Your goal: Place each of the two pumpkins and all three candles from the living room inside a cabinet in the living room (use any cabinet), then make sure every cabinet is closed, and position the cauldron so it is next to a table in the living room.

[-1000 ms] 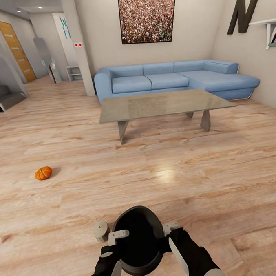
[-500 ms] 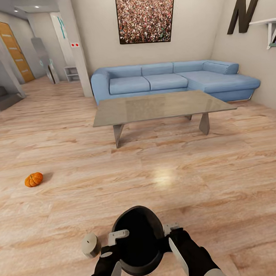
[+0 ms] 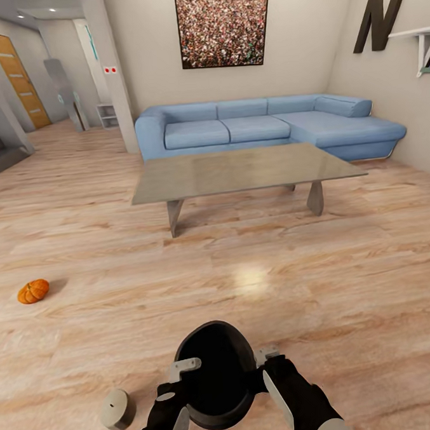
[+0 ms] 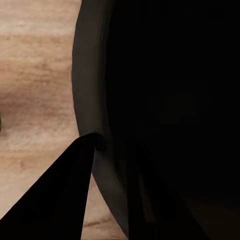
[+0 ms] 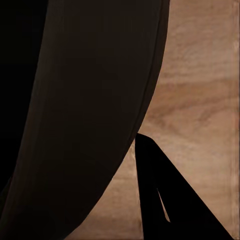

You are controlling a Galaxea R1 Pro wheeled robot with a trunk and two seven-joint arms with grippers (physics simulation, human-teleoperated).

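Observation:
I hold a black cauldron (image 3: 215,374) low in front of me between both arms. My left gripper (image 3: 180,373) is shut on its left rim and my right gripper (image 3: 267,359) on its right rim. The left wrist view shows the cauldron's dark wall (image 4: 165,100) against a finger (image 4: 55,200); the right wrist view shows the cauldron (image 5: 75,100) beside a finger (image 5: 165,200). One orange pumpkin (image 3: 33,291) lies on the plank floor at the far left. A stubby beige candle (image 3: 117,408) stands on the floor just left of my left arm. A grey low table (image 3: 238,170) stands ahead.
Behind the table is a blue corner sofa (image 3: 267,129) against the wall. A pillar (image 3: 107,69) and a hallway with an orange door (image 3: 17,77) open at the left. Bare floor lies between me and the table.
The whole view has shifted: the table looks nearer, and the pumpkin and candle have slid left and down in the picture. The cauldron stays held between both grippers.

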